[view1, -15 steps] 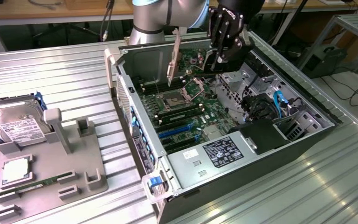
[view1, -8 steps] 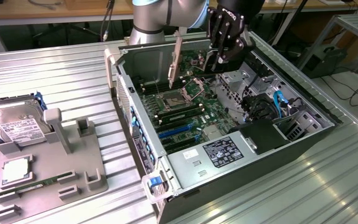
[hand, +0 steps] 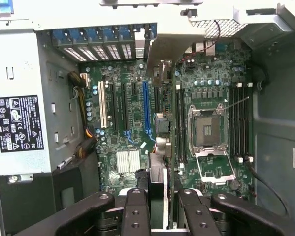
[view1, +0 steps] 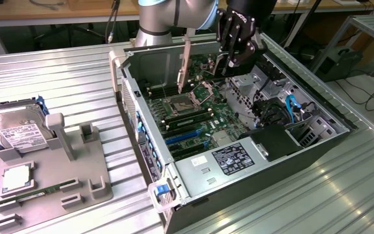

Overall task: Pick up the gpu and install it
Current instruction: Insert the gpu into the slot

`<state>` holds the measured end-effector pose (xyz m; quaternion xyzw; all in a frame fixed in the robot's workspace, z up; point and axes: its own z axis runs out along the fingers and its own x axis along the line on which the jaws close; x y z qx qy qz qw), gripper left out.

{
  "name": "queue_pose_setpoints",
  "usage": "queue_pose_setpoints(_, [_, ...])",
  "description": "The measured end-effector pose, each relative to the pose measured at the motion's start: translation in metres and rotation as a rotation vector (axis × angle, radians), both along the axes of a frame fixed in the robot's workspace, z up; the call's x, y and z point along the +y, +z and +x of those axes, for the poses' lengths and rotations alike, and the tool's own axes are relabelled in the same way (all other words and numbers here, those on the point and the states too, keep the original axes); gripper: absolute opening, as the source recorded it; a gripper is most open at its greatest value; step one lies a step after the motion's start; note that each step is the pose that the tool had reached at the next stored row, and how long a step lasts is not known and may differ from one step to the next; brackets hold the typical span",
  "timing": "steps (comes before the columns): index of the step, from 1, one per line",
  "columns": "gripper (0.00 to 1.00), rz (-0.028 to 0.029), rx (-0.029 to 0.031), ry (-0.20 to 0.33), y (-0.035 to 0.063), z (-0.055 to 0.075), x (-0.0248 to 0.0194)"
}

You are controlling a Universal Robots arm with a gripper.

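Pincer (hand: pixel 158 206) grips one gpu (view1: pixel 185 66) above case (view1: pixel 317 146).

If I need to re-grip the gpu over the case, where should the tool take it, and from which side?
Best on the gpu's upper long edge, from above, fingers on its two flat faces, much as the tool grips it now. The card hangs edge-on over the motherboard, so that likely keeps the lower edge and the silver bracket free.

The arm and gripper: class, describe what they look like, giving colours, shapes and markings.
The arm is a thick silver-grey tube with a rounded joint. The gripper is black, with white lettering on its body and jointed black fingers studded with small round bolts.
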<state>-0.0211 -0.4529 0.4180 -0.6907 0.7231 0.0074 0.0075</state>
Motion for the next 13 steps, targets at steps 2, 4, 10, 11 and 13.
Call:
queue_pose_setpoints(2, [0.27,0.0001,0.0000,0.008,-0.0005,0.000,0.0000])
queue_pose_setpoints(4, [0.27,0.0001,-0.0001,0.011,-0.0007,0.000,0.0000])
queue_pose_setpoints(10, [0.27,0.0002,0.0006,0.011,-0.0081,0.000,-0.0001])
queue_pose_setpoints(11, [0.27,0.0001,0.0007,0.011,-0.0100,0.000,-0.0001])
queue_pose_setpoints(13, [0.27,0.0018,0.0007,0.011,-0.0141,0.000,-0.0003])
